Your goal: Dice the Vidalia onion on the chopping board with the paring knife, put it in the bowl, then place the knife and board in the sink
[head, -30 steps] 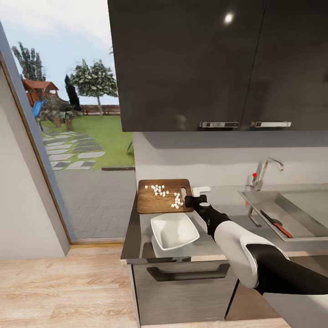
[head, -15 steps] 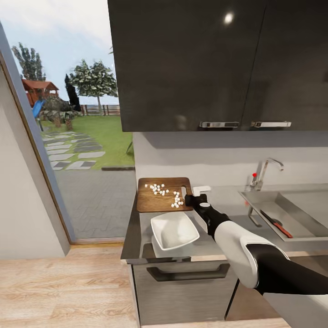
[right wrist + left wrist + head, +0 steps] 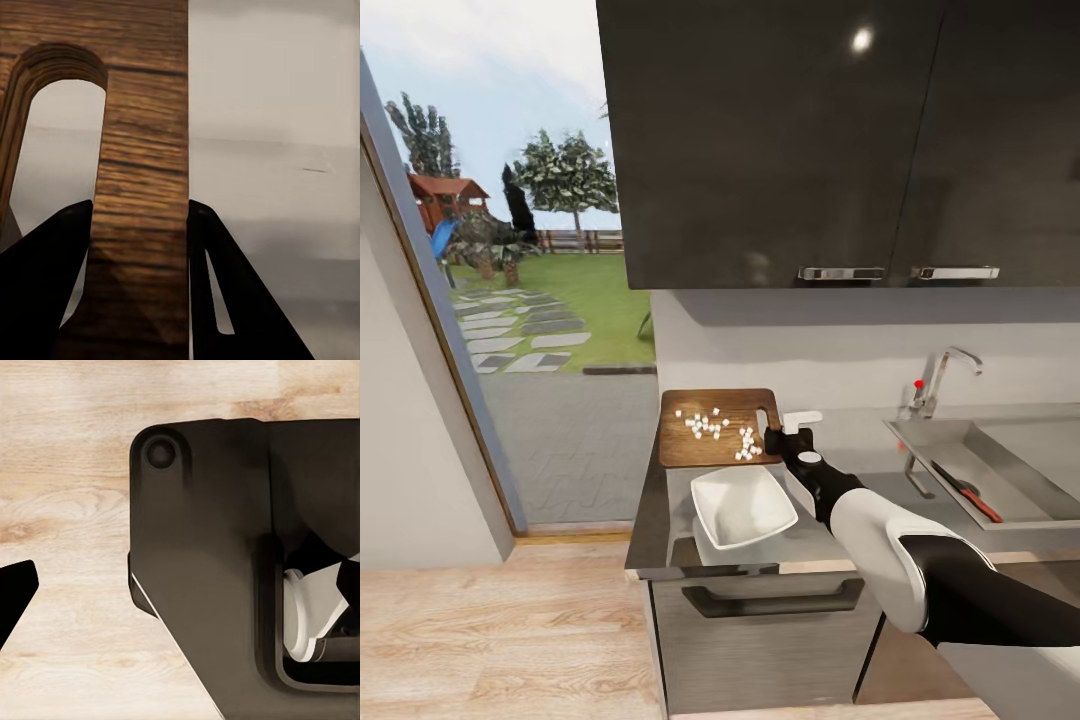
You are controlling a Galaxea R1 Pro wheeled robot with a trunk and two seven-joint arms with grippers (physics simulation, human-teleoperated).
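The dark brown chopping board (image 3: 700,450) lies at the countertop's (image 3: 855,440) far left end, with several white pieces of diced Vidalia onion (image 3: 710,424) scattered on it. My right gripper (image 3: 775,438) is shut on the board's short edge beside the handle slot. In the right wrist view its black fingers (image 3: 52,255) clamp the wooden strip (image 3: 142,112) from both sides. The white bowl (image 3: 743,507) stands just in front of the board, empty. A white piece, probably part of my right gripper, shows by the board's right edge. One dark fingertip of my left gripper (image 3: 15,585) hangs over the wood floor.
The steel sink (image 3: 1000,445) with its chrome tap (image 3: 945,375) is at the right; the paring knife with a red handle (image 3: 966,491) lies in it. Black upper cabinets (image 3: 830,140) hang overhead. A glass door (image 3: 510,300) opens onto a garden at the left.
The board has shifted slightly left and away in my right gripper's hold, and the onion pieces have slid a little left on it. The bowl has not moved.
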